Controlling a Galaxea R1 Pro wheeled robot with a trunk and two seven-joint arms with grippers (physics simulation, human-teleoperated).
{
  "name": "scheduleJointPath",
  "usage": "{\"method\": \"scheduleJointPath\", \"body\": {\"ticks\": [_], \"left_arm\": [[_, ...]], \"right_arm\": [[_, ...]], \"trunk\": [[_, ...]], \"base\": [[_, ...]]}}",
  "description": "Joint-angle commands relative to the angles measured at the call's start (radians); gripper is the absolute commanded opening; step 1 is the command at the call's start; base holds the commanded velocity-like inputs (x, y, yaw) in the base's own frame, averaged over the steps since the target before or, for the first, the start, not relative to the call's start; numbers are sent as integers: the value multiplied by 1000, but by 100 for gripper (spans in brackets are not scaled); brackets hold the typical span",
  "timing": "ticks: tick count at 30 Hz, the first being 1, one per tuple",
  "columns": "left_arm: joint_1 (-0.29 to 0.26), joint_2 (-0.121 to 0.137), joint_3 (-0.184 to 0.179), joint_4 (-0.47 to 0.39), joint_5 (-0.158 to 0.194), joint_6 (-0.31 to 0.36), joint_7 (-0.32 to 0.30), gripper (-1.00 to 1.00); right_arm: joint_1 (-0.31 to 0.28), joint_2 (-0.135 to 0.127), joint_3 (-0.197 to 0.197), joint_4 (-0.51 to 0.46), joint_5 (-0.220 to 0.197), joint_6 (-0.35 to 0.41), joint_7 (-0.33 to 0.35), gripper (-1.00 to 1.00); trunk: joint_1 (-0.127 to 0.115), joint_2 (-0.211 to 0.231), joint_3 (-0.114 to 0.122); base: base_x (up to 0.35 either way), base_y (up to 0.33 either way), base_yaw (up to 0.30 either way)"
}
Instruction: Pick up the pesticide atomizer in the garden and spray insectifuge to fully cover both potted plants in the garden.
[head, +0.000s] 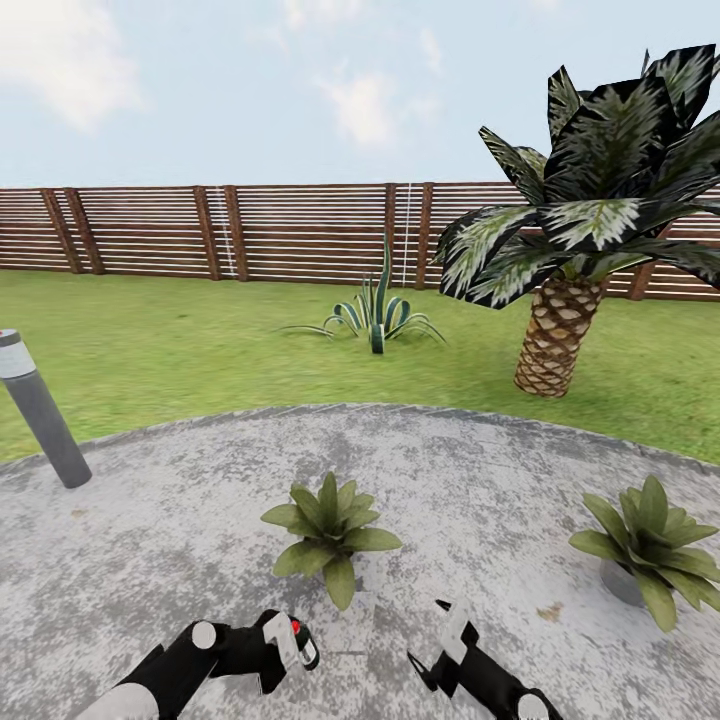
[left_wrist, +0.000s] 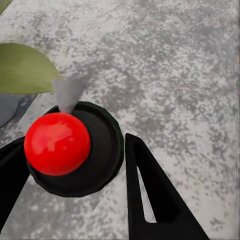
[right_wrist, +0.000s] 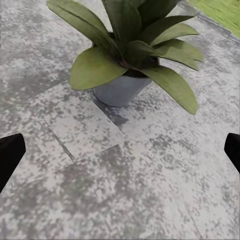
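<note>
the left gripper (head: 293, 648) has its fingers (left_wrist: 155, 200) clenched on the atomizer (left_wrist: 75, 150), low over the patio (head: 480, 470) just before the near plant (head: 330, 525). the right gripper (head: 447, 640) is released, fingers spread, facing that plant (right_wrist: 132, 45). a second plant (head: 650, 545) sits well to the right.

right plant (head: 655, 545) cropped, palm crown (head: 620, 170) cropped

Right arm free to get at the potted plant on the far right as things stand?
Probably not without moving: the right tool is open and empty, the patio between looks bare, but that right potted plant sits well off to its side.
</note>
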Motion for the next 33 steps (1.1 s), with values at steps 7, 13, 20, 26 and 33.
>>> {"method": "scheduleJointPath", "body": {"ticks": [7,13,20,26,33], "left_arm": [[-134,-99,-36,-24,-336,118,-227,-100],[-134,-110,-52,-42,-367,118,-226,-100],[-133,-137,-51,-45,-402,118,-222,-100],[-132,-157,-51,-45,-404,108,-223,-100],[-132,-163,-51,-45,-402,99,-239,-100]], "right_arm": [[-5,1,1,-314,5,125,483,100],[-6,14,3,-315,4,126,492,-100],[-6,41,4,-315,4,126,508,-100],[-6,52,4,-314,6,126,557,-100],[-6,52,3,-313,7,126,559,-100]], "trunk": [[0,0,-1],[0,0,-1],[0,0,-1],[0,0,-1],[0,0,-1]], "base": [[0,0,0],[0,0,0],[0,0,0],[0,0,0],[0,0,0]]}}
